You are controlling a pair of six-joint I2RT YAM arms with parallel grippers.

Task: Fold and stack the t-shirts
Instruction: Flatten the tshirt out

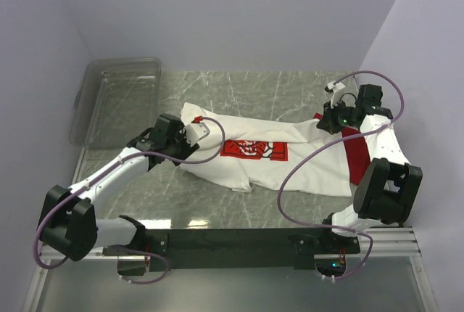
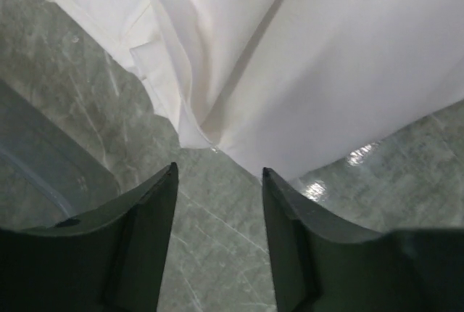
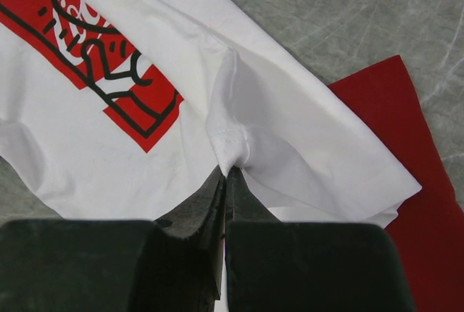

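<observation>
The white t-shirt (image 1: 290,170) lies spread across the middle of the table, its red square print (image 1: 254,149) facing up. My right gripper (image 1: 330,120) is shut on a pinched fold of the white t-shirt's edge (image 3: 230,138), lifting it slightly; the closed tips (image 3: 227,170) hold the cloth. The red t-shirt (image 1: 357,154) lies partly under the white one at the right, and shows again in the right wrist view (image 3: 406,109). My left gripper (image 1: 190,132) stands open at the white shirt's left end, with a corner of the cloth (image 2: 196,134) just beyond its empty jaws (image 2: 219,170).
A clear plastic bin (image 1: 116,98) stands at the back left; its edge (image 2: 43,174) shows beside my left fingers. Walls close in the table on the left, back and right. Purple cables loop over both arms.
</observation>
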